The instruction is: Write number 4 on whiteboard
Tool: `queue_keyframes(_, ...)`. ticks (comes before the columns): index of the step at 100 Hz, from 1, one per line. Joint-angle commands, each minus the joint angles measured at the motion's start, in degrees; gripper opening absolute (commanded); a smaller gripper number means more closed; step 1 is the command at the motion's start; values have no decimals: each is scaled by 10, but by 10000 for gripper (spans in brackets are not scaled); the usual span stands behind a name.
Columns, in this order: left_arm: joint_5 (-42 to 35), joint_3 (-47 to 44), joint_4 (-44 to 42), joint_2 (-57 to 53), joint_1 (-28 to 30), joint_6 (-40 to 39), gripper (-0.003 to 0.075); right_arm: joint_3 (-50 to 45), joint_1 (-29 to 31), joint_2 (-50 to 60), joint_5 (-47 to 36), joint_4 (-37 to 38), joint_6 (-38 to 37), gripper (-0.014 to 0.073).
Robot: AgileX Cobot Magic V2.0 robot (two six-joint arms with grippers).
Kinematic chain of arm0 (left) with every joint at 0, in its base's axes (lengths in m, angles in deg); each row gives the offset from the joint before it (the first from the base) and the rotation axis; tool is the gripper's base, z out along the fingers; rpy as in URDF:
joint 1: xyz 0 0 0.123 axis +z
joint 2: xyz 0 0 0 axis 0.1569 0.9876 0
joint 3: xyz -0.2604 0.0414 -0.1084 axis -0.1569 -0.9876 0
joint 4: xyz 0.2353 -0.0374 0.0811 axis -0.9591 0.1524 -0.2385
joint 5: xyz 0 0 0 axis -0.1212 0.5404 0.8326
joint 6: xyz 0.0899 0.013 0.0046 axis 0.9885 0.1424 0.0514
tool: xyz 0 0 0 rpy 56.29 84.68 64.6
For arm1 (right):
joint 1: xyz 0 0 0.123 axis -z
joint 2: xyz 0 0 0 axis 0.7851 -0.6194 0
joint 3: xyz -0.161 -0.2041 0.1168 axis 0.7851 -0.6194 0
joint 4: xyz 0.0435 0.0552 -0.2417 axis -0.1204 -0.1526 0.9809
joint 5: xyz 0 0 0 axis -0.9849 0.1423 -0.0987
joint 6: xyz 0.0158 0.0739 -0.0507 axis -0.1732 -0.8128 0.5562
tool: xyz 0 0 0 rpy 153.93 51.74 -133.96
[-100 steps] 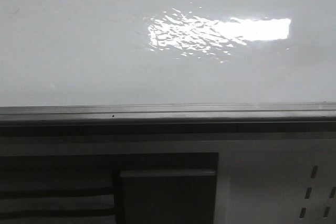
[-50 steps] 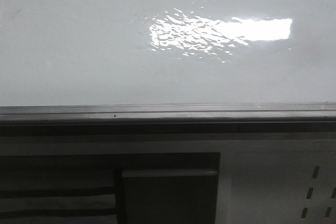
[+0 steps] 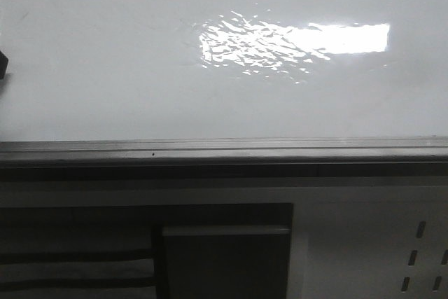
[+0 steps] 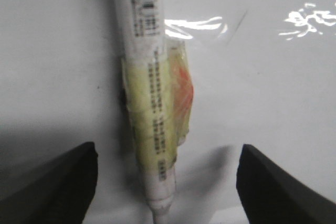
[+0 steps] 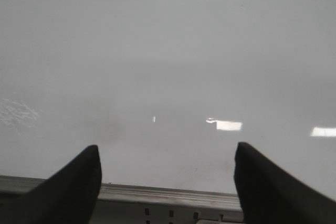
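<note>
Between wide-spread left gripper (image 4: 165,182) fingers, a marker (image 4: 152,103).

- My left pincer (image 4: 165,182): two dark fingertips (image 4: 58,179) at the frame's lower corners, spread wide apart.
- Between them, a white marker (image 4: 149,77) runs lengthwise, printed text and a barcode on its barrel.
- Yellowish tape with an orange patch (image 4: 163,103) wraps the marker's middle.
- Neither fingertip touches the marker.
- Behind: the glossy whiteboard (image 4: 273,87), bright rippled glare, shadow under the fingertips.
</note>
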Motion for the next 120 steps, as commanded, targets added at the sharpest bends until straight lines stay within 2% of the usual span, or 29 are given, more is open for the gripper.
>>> queue_keyframes(1, -69, 19, 4, 5, -5, 0, 512, 19, 4, -10, -40, 0, 4, 478)
queue_keyframes(11, -78, 19, 4, 9, -5, 0, 488, 19, 4, -10, -40, 0, 4, 478)
queue_keyframes(36, -78, 19, 4, 8, -5, 0, 219, 19, 4, -10, -39, 0, 4, 478)
queue_keyframes(50, -77, 19, 4, 8, -7, 0, 115, 19, 4, -10, -39, 0, 4, 478)
queue_keyframes(76, -76, 19, 4, 8, -16, 0, -9, 19, 4, -10, -39, 0, 4, 478)
queue_keyframes(86, -70, 20, 4, 6, -17, 0, -20, 20, 4, -10, -35, -5, 4, 478)
queue_keyframes(99, 4, 46, -32, -8, -30, 0, -20, 46, 4, -18, 11, -33, 4, 478)
queue_keyframes(107, 89, 85, -58, -21, -47, 6, -20, 74, 4, -37, 53, -47, 11, 477)
queue_keyframes(120, 228, 149, -54, -27, -80, 83, -20, 117, 4, -88, 126, -125, 114, 468)
